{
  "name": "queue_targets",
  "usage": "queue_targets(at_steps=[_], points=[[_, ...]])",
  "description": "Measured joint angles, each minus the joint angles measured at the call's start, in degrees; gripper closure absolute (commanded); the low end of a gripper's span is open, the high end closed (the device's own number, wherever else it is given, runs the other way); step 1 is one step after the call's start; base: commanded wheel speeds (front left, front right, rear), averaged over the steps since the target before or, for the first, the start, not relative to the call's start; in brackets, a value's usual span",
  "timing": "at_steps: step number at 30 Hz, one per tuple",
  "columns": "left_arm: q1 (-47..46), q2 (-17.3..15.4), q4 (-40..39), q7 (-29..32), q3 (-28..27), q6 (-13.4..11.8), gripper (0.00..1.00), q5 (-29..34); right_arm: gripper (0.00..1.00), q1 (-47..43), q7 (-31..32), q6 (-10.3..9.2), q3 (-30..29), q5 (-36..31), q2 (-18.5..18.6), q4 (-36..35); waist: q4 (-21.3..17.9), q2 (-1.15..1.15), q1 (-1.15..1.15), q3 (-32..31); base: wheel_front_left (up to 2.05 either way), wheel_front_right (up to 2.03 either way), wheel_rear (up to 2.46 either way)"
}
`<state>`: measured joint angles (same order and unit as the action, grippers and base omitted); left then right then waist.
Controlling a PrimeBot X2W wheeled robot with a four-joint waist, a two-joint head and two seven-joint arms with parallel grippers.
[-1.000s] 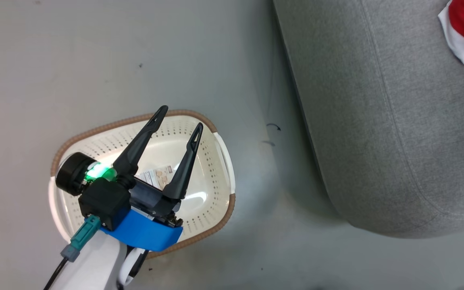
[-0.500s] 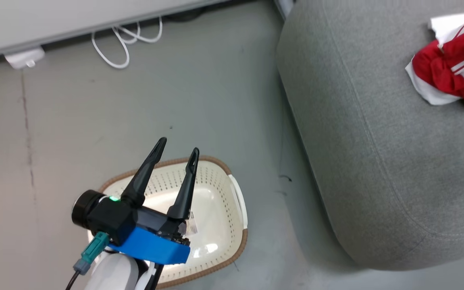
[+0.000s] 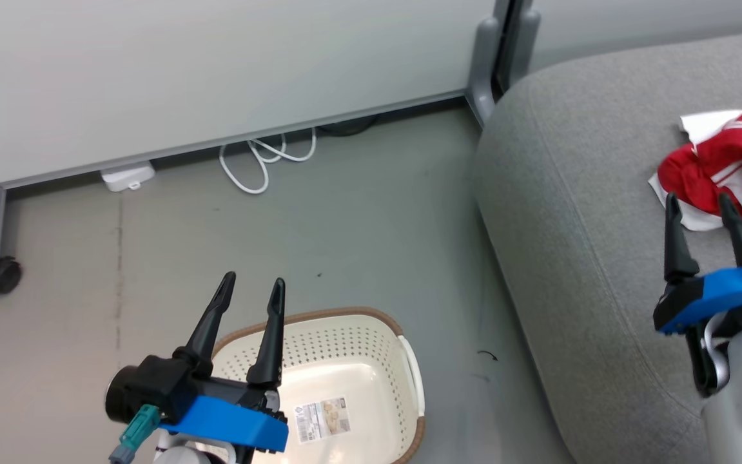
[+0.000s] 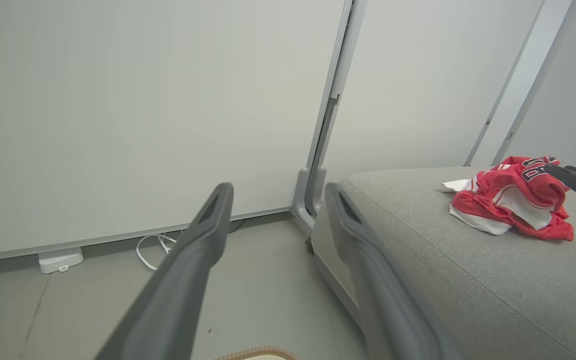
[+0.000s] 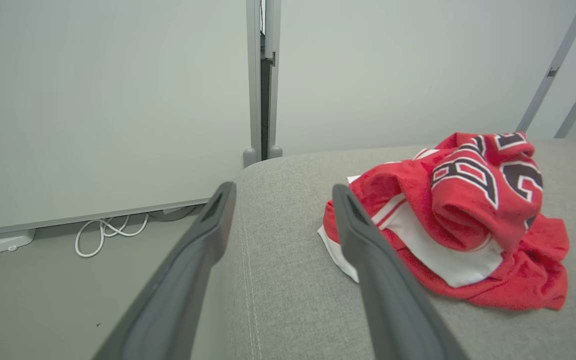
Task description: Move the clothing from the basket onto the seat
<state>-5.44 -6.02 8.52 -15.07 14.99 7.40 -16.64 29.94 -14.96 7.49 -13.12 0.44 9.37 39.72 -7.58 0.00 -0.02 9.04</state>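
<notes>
Nearest, the left gripper [image 3: 253,279] hangs over the near left rim of the basket [image 3: 371,317], its two dark fingers spread apart. The basket stands on the grey floor [image 3: 358,225], just off the seat's rounded left edge and not touching it; a printed label [image 3: 322,419] lies on its bottom. Across from it, the right gripper [image 3: 697,197] is over the seat [image 3: 590,270] with its fingers likewise apart, tips at the near edge of the clothing [image 3: 722,164]; whether they touch the cloth I cannot tell. The clothing lies bunched on the seat's top, well in from that left edge, number print uppermost in the right wrist view. Farther back, a white cable [image 3: 261,161] loops at the foot of the pale wall panel [image 3: 216,71].
</notes>
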Motion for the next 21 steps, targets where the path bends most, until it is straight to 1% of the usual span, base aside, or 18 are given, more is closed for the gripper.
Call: queue_targets(at_steps=[2, 6, 11, 17, 21], points=[[0.6, 0.5, 0.7, 0.0, -1.1, 0.0, 0.0, 0.1, 0.0, -3.1, 0.0, 0.0, 0.9, 0.1, -0.6, -4.0, 1.0, 0.0, 0.01, -0.9, 0.0, 0.0, 0.0], [1.4, 1.2, 1.8, 0.0, -3.2, 0.0, 0.0, 0.5, 0.0, -9.2, 0.0, 0.0, 0.9, 0.1, -2.8, -11.4, 3.3, 0.0, 0.0, -2.6, 0.0, 0.0, 0.0], [2.5, 1.8, 3.0, 0.0, -5.4, 0.0, 0.0, 1.0, 0.0, -15.6, 1.8, 0.0, 1.6, 0.8, -5.3, -19.4, 6.1, 0.0, 0.01, -4.5, 0.0, 0.0, 0.0], [3.2, 2.1, 4.8, 0.0, -6.8, 0.0, 0.0, 1.5, 0.0, -22.2, 3.7, -0.01, 2.4, 1.7, -6.3, -26.5, 9.5, 0.0, 0.01, -6.1, 0.0, 0.0, 0.0], [3.8, 2.0, 5.8, 0.0, -7.7, 0.0, 0.0, 1.6, 0.0, -24.8, 3.8, 0.0, 4.4, 2.9, -6.5, -27.9, 10.9, 0.0, 0.01, -6.7, 0.0, 0.0, 0.0]])
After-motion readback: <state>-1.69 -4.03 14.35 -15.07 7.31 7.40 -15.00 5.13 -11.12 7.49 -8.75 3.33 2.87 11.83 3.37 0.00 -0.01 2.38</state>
